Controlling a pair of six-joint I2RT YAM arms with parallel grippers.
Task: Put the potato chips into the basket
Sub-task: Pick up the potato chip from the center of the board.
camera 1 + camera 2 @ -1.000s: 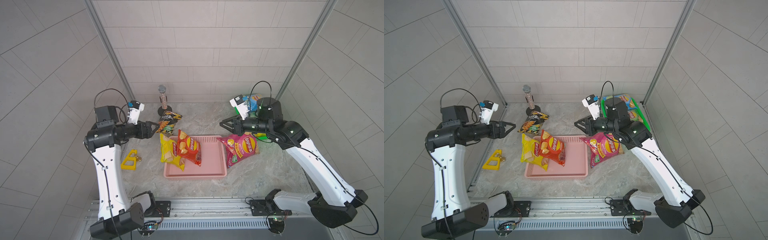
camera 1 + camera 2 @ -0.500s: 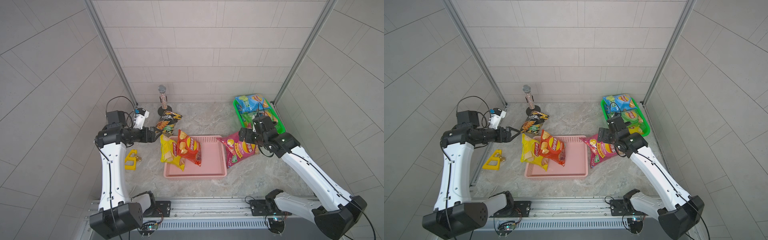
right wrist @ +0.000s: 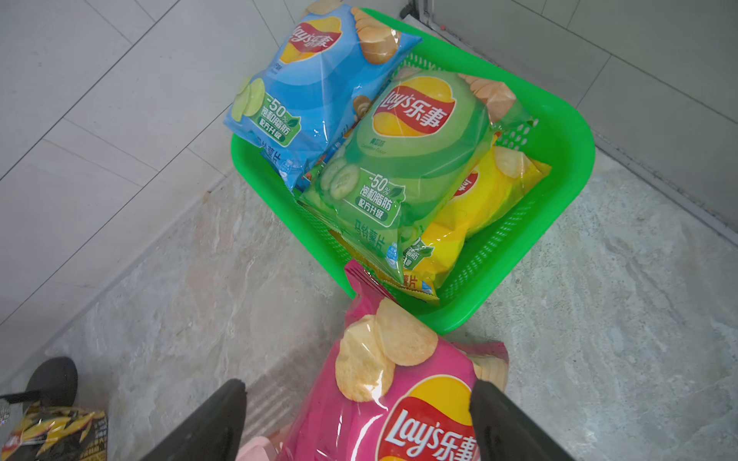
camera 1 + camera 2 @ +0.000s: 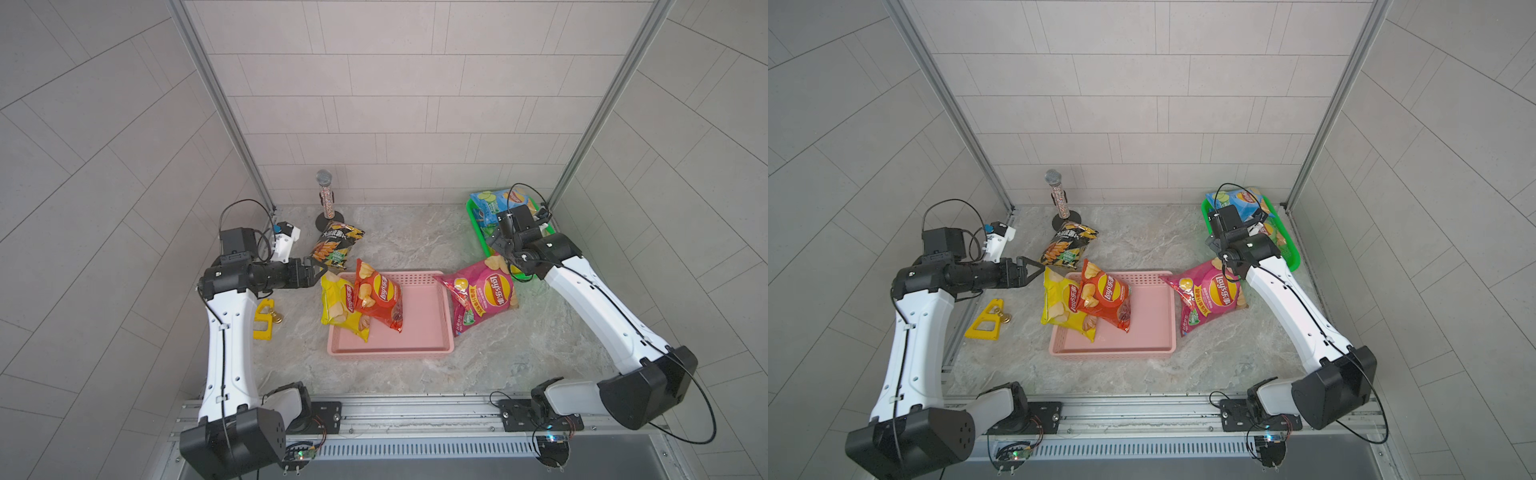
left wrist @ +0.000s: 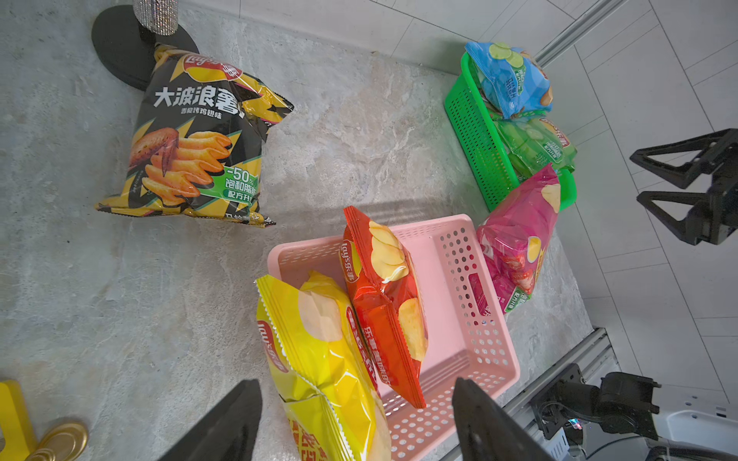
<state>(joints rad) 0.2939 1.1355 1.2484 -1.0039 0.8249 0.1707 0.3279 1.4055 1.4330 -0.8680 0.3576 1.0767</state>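
Glossy crinkled film on the magenta bag (image 4: 484,297), perforated smooth plastic green basket (image 3: 563,119), matt marbled tabletop (image 4: 415,241).

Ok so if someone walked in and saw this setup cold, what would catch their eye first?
The bright green basket in the far right corner, piled with a blue Lay's bag and a green Lay's bag, stands out first. Next is the pink basket mid-table, a red Lay's bag and a yellow Lay's bag spilling over its left edge, a magenta Lay's bag leaning on its right side.
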